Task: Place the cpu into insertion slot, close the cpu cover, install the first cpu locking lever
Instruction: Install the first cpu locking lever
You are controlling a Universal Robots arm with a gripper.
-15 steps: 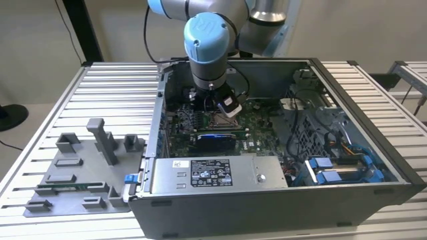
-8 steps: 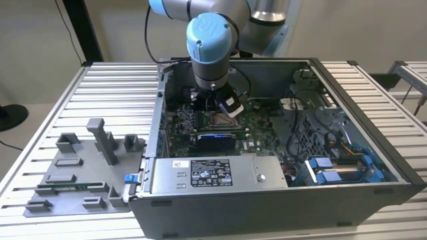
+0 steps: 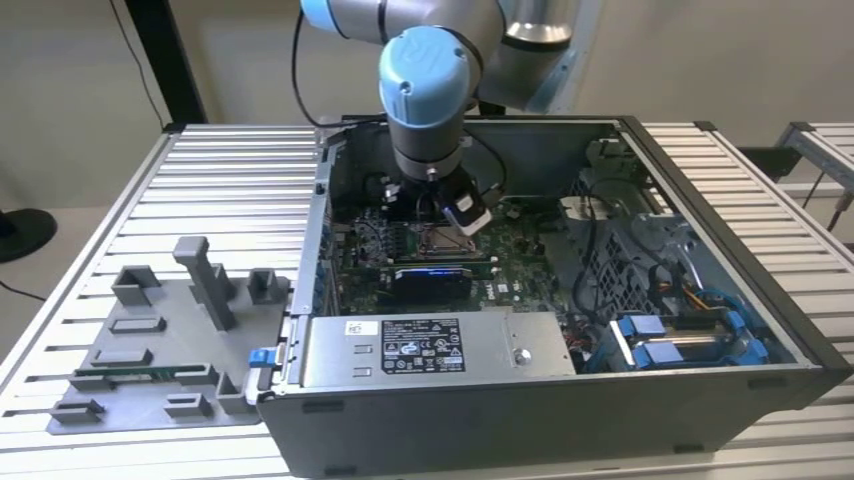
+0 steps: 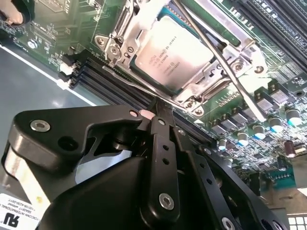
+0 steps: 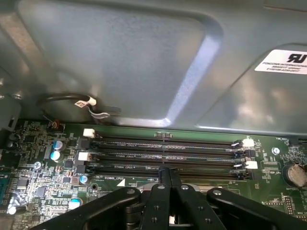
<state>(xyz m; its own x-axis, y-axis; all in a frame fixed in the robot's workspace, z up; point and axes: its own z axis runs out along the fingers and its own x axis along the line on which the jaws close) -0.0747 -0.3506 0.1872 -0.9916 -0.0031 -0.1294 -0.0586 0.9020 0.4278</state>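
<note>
Detail: black tool (image 4: 160, 109), closed on nothing, hung beside thin steel locking lever (image 4: 125, 81); rod judged stiff, springy, slippery, best caught near its free end.

Exterior view overlooks case (image 3: 534, 425); both wrist views close, sharing memory slots (image 4: 103, 76) (image 5: 163, 154).

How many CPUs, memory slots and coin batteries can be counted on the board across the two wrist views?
cpu, seated in the socket: 1
memory slots, long and black: more than 4
coin battery: 1
Total: more than 6
</note>
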